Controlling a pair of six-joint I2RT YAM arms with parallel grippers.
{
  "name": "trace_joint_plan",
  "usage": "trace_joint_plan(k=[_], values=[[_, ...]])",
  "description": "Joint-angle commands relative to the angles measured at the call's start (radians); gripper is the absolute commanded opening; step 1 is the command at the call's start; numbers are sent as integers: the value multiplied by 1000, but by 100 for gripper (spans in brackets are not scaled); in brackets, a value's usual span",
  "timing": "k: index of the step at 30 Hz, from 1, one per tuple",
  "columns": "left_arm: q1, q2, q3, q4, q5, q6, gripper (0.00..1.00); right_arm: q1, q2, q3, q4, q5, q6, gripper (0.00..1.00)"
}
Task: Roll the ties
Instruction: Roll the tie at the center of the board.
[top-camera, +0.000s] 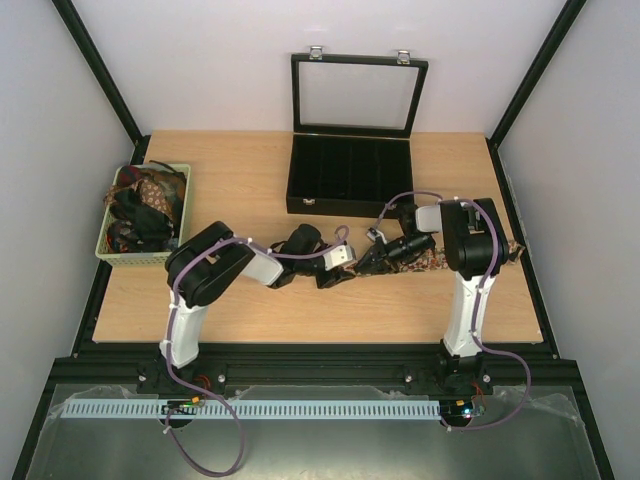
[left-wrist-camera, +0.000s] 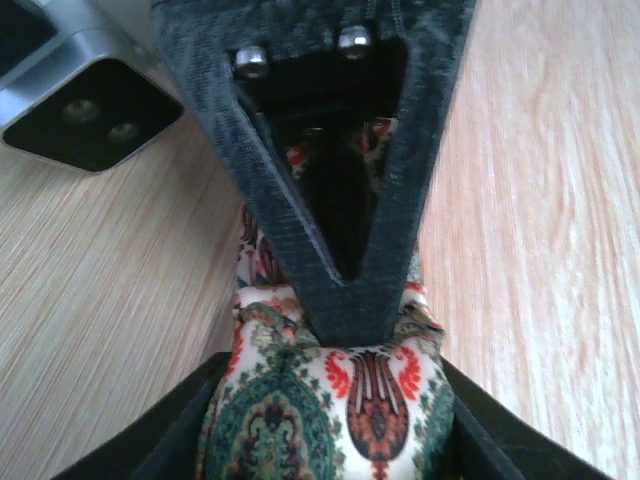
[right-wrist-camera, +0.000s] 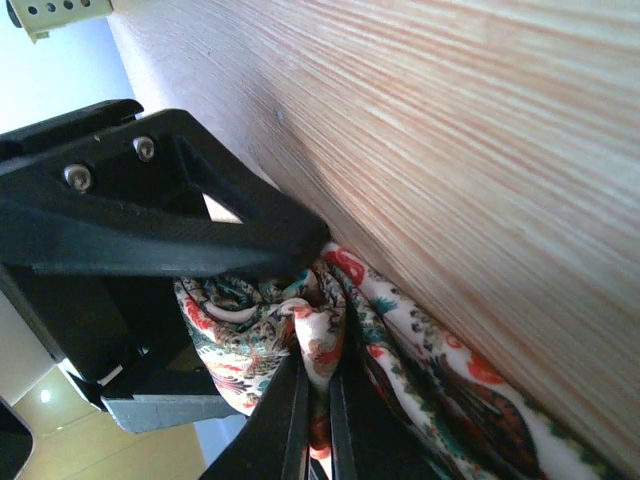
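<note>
A: Light wooden table (top-camera: 300, 300), white walls (top-camera: 200, 70). Where lies the tie?
B: The paisley tie (top-camera: 440, 262) is mid-table, its length running from my jaws off to the right, behind my right arm (top-camera: 468, 245). My right gripper (right-wrist-camera: 318, 400) is closed on its folded end; my left gripper (left-wrist-camera: 330, 430) stands at both sides of that fold.
A: Does the left press it?
B: I cannot tell. From above, the grippers cover the fold.

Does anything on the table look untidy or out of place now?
The tie is bunched into crumpled folds where the right tool pinches it, not a neat roll. The other ties in the green basket lie in a tangled heap.
</note>
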Motion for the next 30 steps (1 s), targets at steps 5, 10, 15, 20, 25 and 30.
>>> trace_joint_plan(k=[5,10,15,20,25,30], values=[[-3,26,-18,-215,-35,58,37,-10,13,-20,-33,244,77,20],[1,-5,-28,-375,-83,87,37,-11,-126,-14,-26,219,88,40],[0,-13,-25,-431,-113,87,38,19,-194,-22,-7,164,158,44],[0,-4,-6,-447,-117,75,39,75,-188,-40,41,133,205,41],[0,-5,-3,-453,-115,72,40,119,-185,-49,72,119,220,39],[0,-7,-6,-458,-113,77,40,123,-143,-30,75,168,218,28]])
